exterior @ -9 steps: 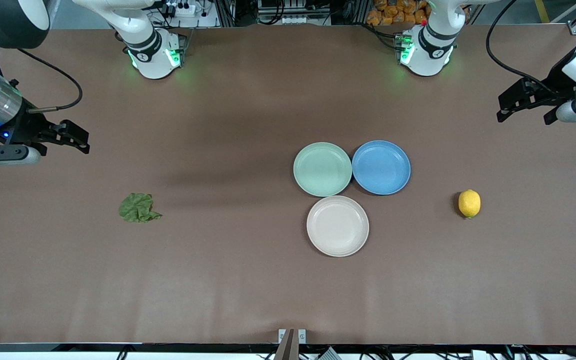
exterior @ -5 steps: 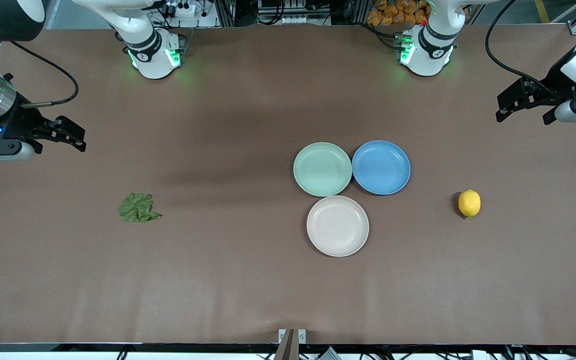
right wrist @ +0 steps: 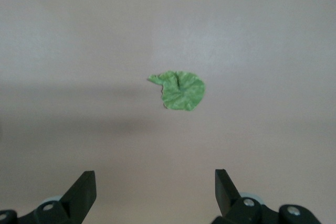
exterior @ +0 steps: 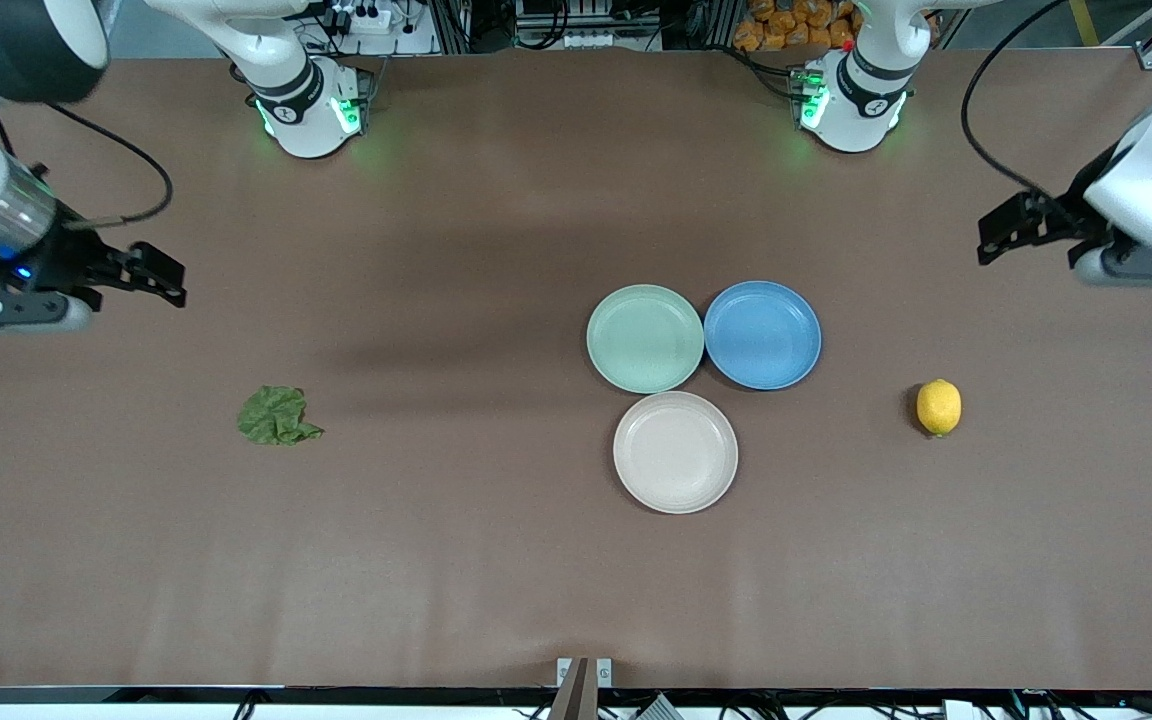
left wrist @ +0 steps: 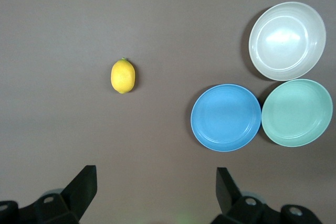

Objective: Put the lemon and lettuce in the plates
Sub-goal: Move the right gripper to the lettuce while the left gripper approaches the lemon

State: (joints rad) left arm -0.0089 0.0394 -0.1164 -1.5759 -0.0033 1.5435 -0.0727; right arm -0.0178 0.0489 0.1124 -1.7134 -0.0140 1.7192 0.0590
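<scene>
The lemon [exterior: 938, 407] lies on the table toward the left arm's end; it also shows in the left wrist view [left wrist: 123, 76]. The lettuce [exterior: 277, 416] lies flat toward the right arm's end and shows in the right wrist view [right wrist: 180, 91]. The mint green plate [exterior: 645, 338] and the beige-pink plate [exterior: 675, 452] sit empty mid-table, the beige-pink one nearer the camera. My left gripper [exterior: 1026, 260] hangs open and empty high over bare table beside the lemon [left wrist: 156, 182]. My right gripper [exterior: 139, 298] hangs open and empty high over bare table beside the lettuce [right wrist: 155, 184].
An empty blue plate [exterior: 762, 334] touches the mint plate on the side toward the lemon. The two arm bases [exterior: 308, 105] [exterior: 851, 100] stand at the table's edge farthest from the camera. The brown table [exterior: 496, 560] is bare around the lemon and lettuce.
Both arms have shifted a little: the left gripper has moved slightly toward the table's middle and the right gripper has sunk slightly. The lemon, lettuce and plates have not moved.
</scene>
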